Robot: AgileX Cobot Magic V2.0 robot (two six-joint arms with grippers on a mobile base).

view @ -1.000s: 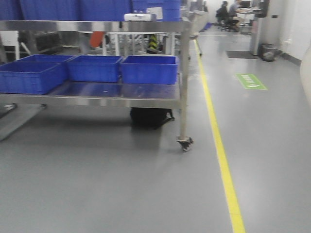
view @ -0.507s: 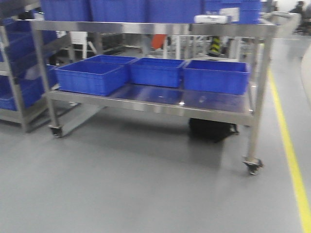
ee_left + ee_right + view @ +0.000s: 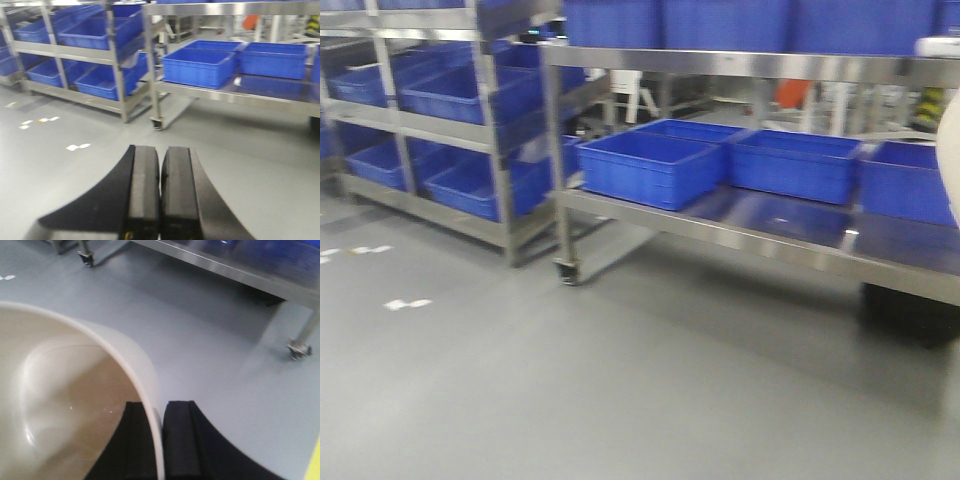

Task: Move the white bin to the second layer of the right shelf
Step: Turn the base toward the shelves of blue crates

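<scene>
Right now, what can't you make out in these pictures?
White bin: right wrist view, cut off by the left and bottom edges, so most of it is out of frame.
Roller-track shelf level: in no view.
Dark shape under the steel cart: front view, blurred and cut by the right edge.
Blue crates on the left rack: front view, blur hides contents.

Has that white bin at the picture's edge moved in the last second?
Yes, leftward: the white bin was beyond the steel cart's right end; now it overlaps the cart's right-hand blue crate.
</scene>
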